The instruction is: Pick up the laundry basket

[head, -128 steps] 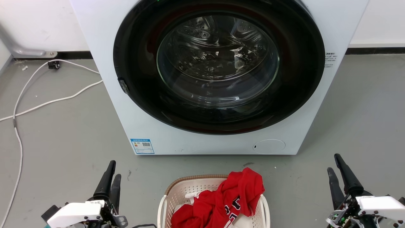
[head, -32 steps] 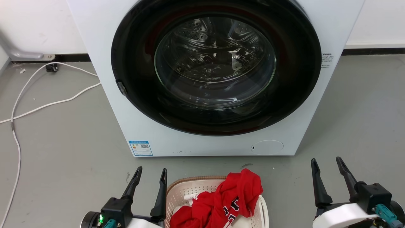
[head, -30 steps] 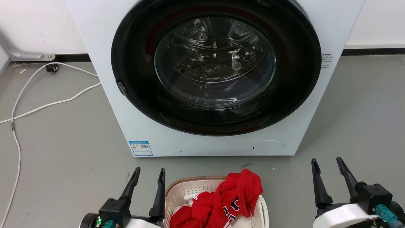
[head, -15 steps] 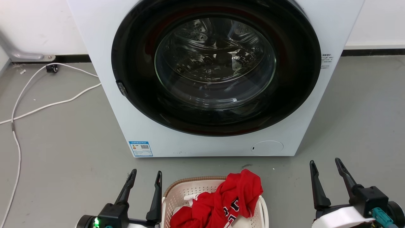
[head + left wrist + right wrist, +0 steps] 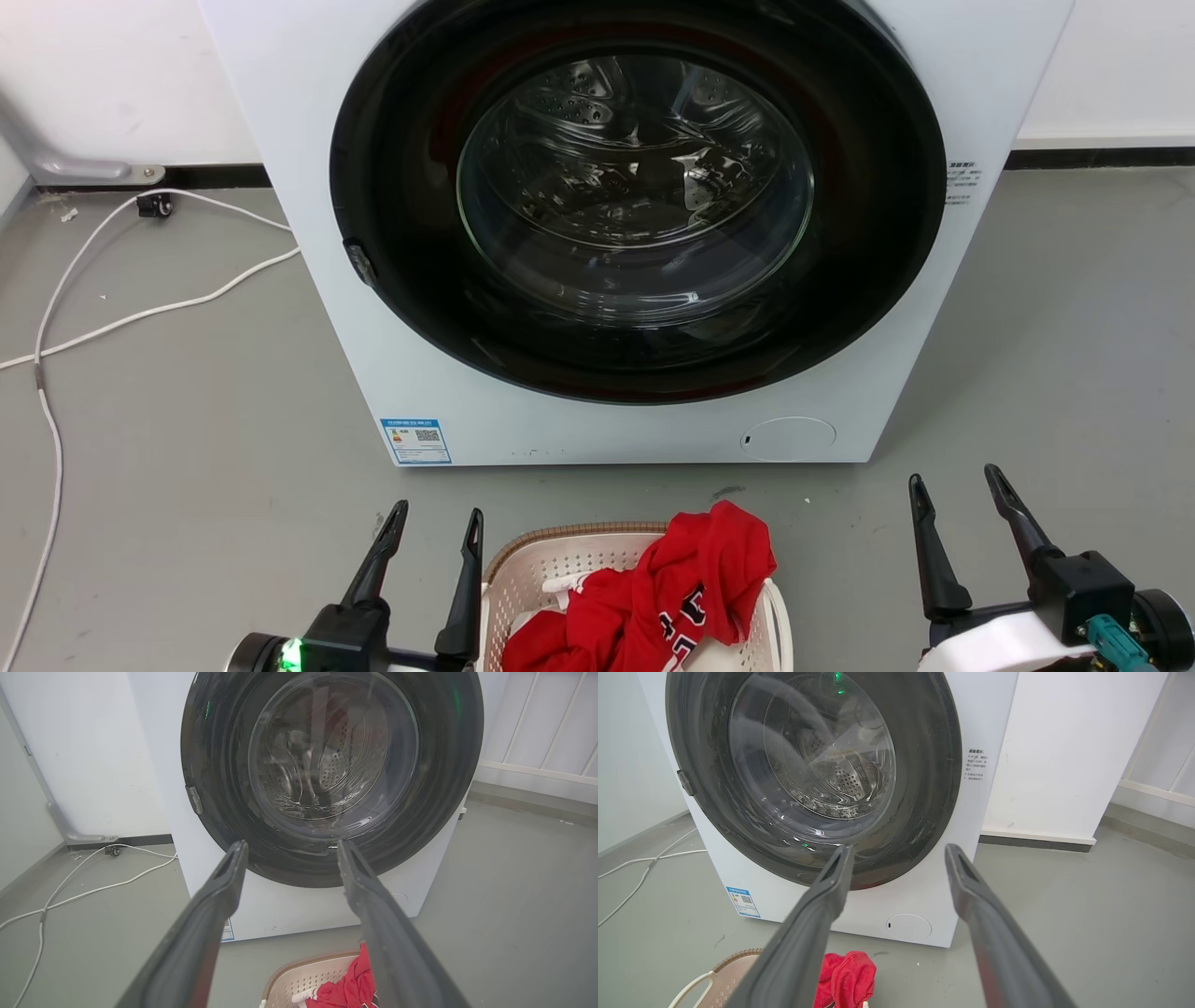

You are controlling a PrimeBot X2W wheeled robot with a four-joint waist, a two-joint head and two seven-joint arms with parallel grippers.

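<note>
Head view, laundry basket (image 5: 560, 565), red jersey (image 5: 695, 569) print maybe numerals, blue sticker (image 5: 415, 441) illegible

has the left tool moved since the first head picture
Yes. The left tool has shifted right. It was left of the washing machine's blue label; now it sits below that label, close beside the laundry basket and its left rim.

So the left gripper (image 5: 439, 509) sits with its two dark fingers spread well apart, both pointing forward, and a green light (image 5: 291, 651) glowing on the wrist just behind them. The right gripper (image 5: 953, 474) is the same deal: fingers splayed in a V, black wrist block (image 5: 1083, 583) and pale forearm (image 5: 990, 646) right behind them.
</note>
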